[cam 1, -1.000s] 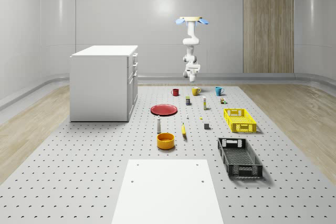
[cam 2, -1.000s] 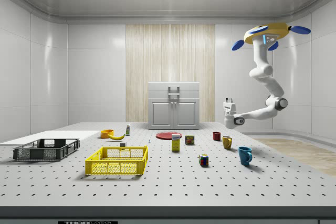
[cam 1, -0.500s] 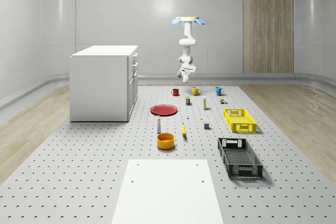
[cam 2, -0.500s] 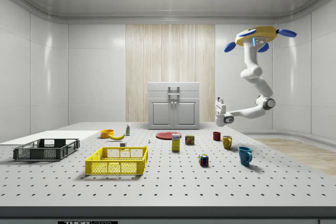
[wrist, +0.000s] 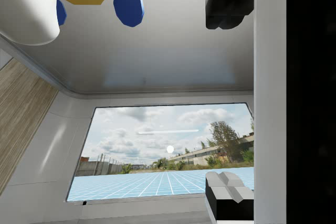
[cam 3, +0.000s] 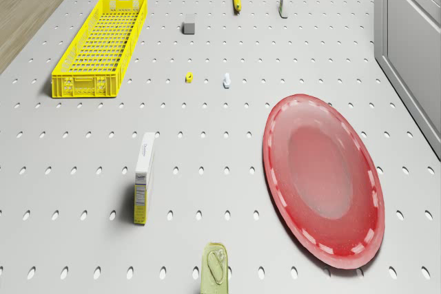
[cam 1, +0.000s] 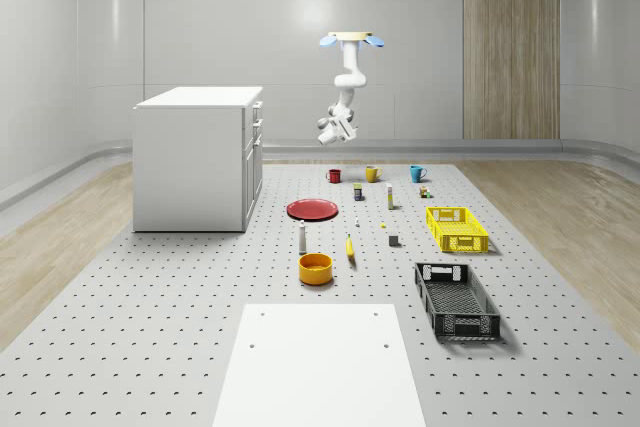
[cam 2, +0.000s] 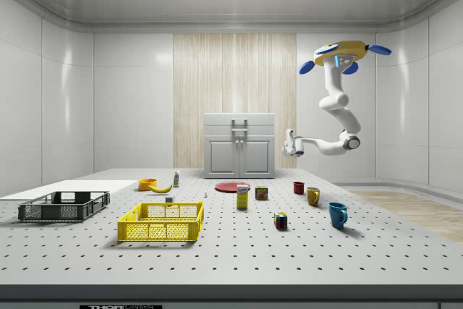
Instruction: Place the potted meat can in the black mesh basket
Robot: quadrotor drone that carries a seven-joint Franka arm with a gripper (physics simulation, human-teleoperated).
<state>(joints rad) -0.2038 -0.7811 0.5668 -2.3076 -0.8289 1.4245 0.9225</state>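
We work in a pale, curved-walled room with one wood-panelled strip, over a wide grey perforated board (cam 1: 150, 347) lying on the floor. A white cabinet (cam 1: 195, 157) stands on it along the whole-scene view's left edge.

The task has hardly begun. The potted meat can (cam 1: 358, 191) stands untouched toward the board's far end, just beyond the red plate (cam 3: 322, 177) and short of the row of mugs. The black mesh basket (cam 1: 456, 299) lies empty, well apart from it, along the opposite edge toward the near end, just past the yellow crate (cam 1: 456, 229).

The drone (cam 2: 340, 54) hovers high over the far end, roughly above the mugs. Its gripper (cam 2: 289, 142) hangs in mid-air, well above the can, fingers (wrist: 226, 6) spread with nothing between them.

We judge that the descent, the grasp, the carry and the drop all remain.
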